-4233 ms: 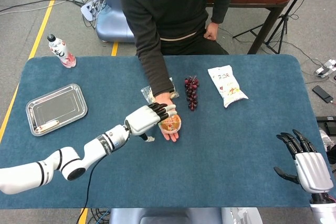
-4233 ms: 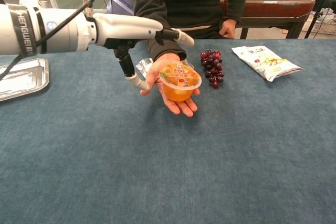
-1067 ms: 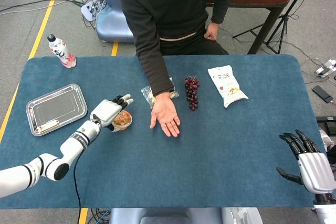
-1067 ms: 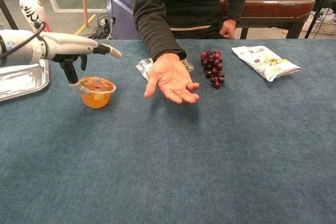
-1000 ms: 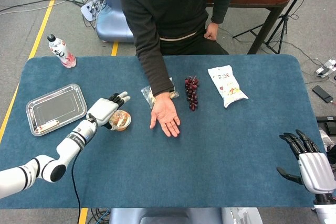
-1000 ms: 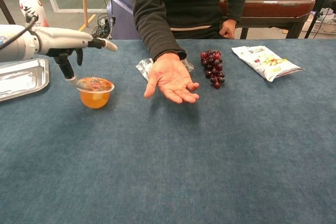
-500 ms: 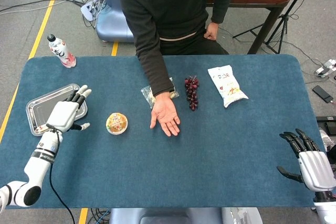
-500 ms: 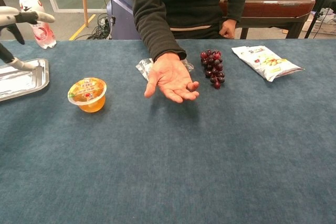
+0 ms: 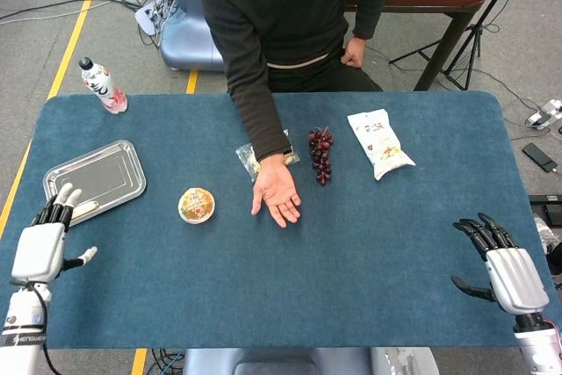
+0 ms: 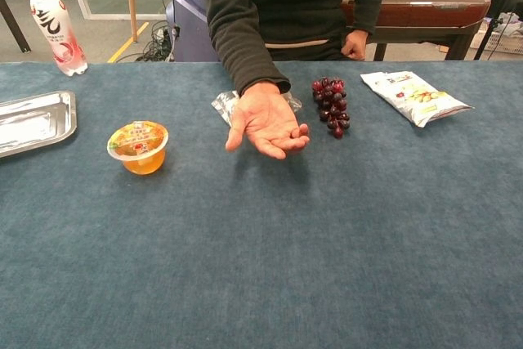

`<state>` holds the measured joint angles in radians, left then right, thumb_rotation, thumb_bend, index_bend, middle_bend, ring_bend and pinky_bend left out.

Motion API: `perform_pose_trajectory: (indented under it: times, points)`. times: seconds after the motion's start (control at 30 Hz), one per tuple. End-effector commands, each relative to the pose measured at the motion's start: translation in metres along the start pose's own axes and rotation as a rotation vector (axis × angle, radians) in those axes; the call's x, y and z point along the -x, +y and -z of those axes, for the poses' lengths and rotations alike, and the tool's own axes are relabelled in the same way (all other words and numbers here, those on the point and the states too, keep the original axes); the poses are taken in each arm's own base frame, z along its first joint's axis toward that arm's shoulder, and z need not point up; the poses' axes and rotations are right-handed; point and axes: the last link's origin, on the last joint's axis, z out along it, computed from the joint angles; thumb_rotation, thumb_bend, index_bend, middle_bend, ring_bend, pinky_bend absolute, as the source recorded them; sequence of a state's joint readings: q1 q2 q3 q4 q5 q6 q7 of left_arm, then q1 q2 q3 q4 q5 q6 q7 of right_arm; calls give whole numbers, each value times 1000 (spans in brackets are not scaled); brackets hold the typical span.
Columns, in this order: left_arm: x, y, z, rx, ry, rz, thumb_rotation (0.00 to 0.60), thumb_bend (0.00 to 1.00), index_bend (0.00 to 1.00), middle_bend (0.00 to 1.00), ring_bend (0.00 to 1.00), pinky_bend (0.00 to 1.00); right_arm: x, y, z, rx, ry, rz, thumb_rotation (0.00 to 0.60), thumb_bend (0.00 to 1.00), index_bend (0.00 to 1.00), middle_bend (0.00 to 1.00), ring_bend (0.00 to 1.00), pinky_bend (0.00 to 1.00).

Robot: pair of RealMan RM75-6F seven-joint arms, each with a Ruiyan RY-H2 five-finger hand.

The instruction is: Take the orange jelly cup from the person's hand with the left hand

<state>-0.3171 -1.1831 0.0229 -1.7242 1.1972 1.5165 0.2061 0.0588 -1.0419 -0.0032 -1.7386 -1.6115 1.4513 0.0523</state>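
The orange jelly cup [image 9: 196, 205] [image 10: 138, 146] stands upright on the blue table, left of the person's hand [image 9: 276, 191] [image 10: 266, 123], which lies palm up and holds nothing. My left hand [image 9: 39, 248] hovers near the table's front left corner, fingers spread and nothing in it, well apart from the cup. Over the front right corner my right hand [image 9: 505, 273] is open too. The chest view shows neither hand.
A metal tray [image 9: 95, 182] [image 10: 33, 123] lies at the left, a drink bottle [image 9: 103, 86] [image 10: 55, 28] behind it. A small clear packet [image 9: 248, 158], purple grapes [image 9: 320, 155] [image 10: 330, 106] and a snack bag [image 9: 379, 143] [image 10: 415, 96] lie near the person.
My left hand set the cup on the table, let go, and drew back to the front left corner, leaving the chest view. The right hand shifted slightly.
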Motion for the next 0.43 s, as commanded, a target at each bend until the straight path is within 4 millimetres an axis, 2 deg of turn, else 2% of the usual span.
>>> perform_pose_trajectory:
  times: [0.03,0.17,0.43]
  points:
    - [0,-3,19,-7,17,2,600,172,0,0,41,141,1,-5,-1,-24,-3,-4,600,111,189,166,41,176]
    - [-2,-2,32,2,38,11,600,172,0,0,41,140,1,-11,-2,-50,-5,3,600,111,189,167,42,176]
    - [-1,3,40,28,50,-35,600,172,0,0,41,139,1,-11,2,-35,-2,17,600,112,189,166,41,176]
